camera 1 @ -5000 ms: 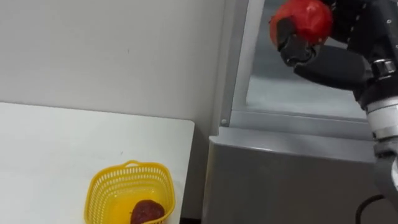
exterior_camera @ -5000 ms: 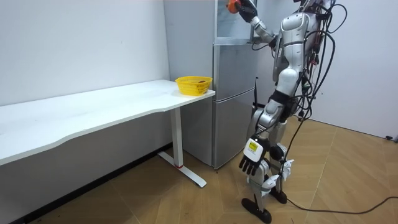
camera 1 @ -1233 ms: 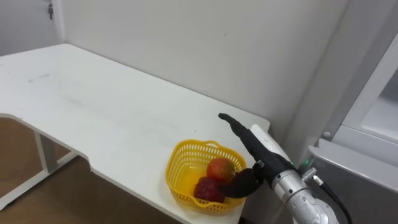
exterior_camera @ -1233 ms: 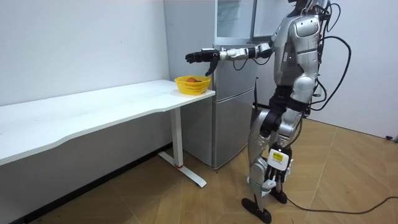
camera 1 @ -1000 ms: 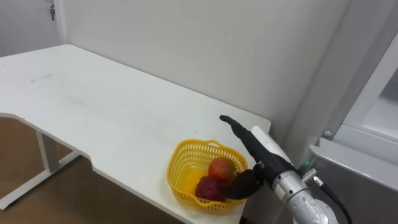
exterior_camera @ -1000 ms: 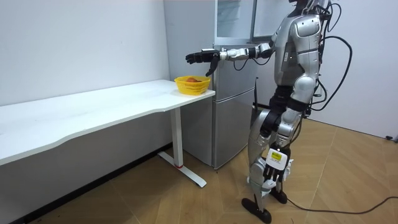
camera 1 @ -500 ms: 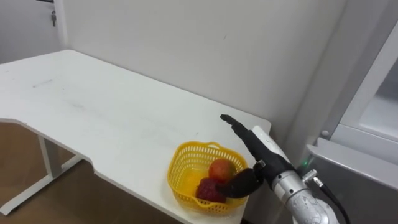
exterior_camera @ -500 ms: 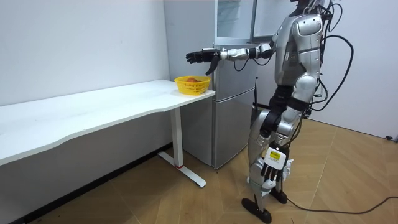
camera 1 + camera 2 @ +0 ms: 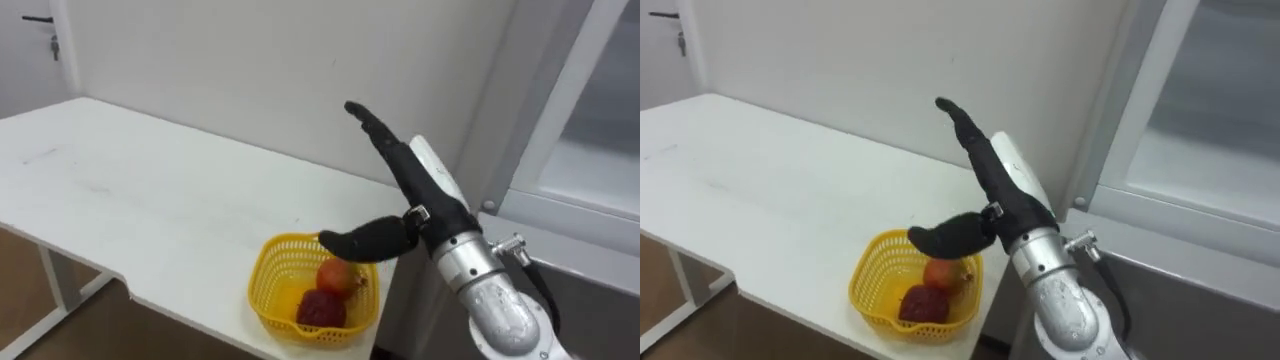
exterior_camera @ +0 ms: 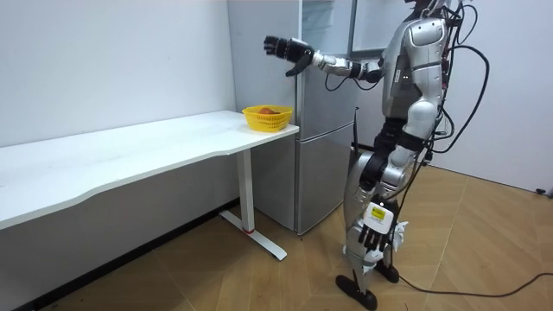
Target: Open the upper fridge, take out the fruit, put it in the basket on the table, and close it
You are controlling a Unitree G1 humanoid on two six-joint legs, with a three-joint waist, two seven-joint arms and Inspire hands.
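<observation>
Now the robot's black right hand, fingers straight and empty, hovers above the yellow plastic mesh basket holding a round red-orange fruit. It is already clear of the rim and can probably swing towards the grey fridge.

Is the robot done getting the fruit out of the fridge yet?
Yes, it seems. Done: a red-orange fruit lies in the yellow basket on the table, beside a dark red fruit. In hand: nothing; the right hand is open above the basket, and the left hand hangs by the robot's side. Left: the upper fridge looks open, so shutting it may remain.
</observation>
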